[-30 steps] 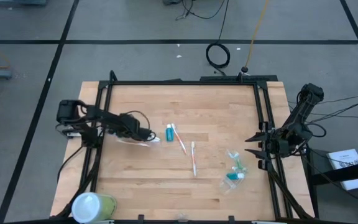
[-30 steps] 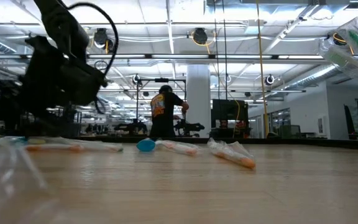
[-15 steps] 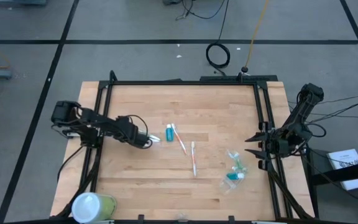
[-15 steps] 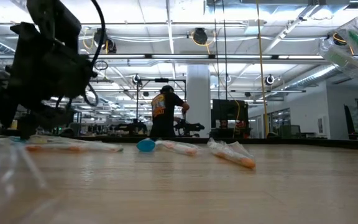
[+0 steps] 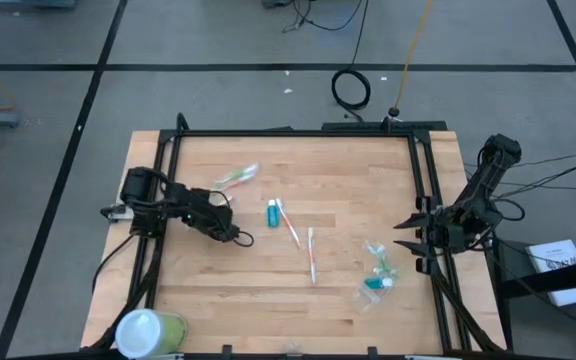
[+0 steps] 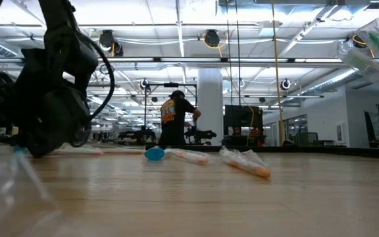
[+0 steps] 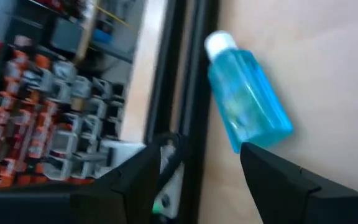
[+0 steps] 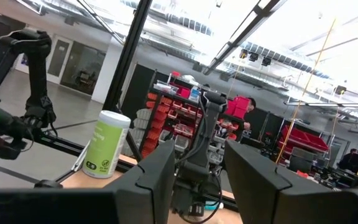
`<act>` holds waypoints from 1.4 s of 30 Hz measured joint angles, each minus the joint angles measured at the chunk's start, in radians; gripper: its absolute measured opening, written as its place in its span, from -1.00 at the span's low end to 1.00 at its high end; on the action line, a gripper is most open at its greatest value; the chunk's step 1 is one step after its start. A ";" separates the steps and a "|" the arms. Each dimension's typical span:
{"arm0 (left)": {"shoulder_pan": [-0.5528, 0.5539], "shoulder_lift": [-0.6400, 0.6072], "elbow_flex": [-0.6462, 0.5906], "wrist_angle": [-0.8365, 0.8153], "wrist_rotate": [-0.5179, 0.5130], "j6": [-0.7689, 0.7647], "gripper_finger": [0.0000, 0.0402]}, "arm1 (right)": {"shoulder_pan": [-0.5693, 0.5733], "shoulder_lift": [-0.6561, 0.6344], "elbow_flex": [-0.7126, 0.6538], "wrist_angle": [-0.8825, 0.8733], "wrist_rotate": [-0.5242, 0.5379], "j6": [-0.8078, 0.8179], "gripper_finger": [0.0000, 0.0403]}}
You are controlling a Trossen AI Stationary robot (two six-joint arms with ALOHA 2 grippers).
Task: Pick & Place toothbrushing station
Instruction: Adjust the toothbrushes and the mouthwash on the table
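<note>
My left gripper (image 5: 230, 232) is open and empty, low over the table's left half; its wrist view (image 7: 201, 186) looks at a small teal tube (image 7: 246, 98) with a white cap, which lies flat on the wood (image 5: 272, 213). A toothbrush in a clear wrapper (image 5: 236, 176) lies toward the far edge. Two more toothbrushes (image 5: 290, 224) (image 5: 312, 254) lie mid-table. A clear bag with teal pieces (image 5: 376, 274) lies right of centre. My right gripper (image 5: 414, 240) waits open at the right edge.
A large yellow-green container with a white top (image 5: 149, 331) stands at the near left corner. Black frame rails (image 5: 423, 200) run along the table's sides. A person (image 6: 175, 118) stands in the room far behind the table. Bare wood lies along the near edge.
My left arm has swung and its gripper has turned and shifted a little. The wrapped toothbrush that lay beside the gripper now lies well apart from it, toward the far edge. The right arm has kept still.
</note>
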 joint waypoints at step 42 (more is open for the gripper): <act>0.320 -0.851 0.053 -0.213 0.066 0.342 -0.97 | 0.000 0.000 0.000 0.002 0.000 0.000 -0.34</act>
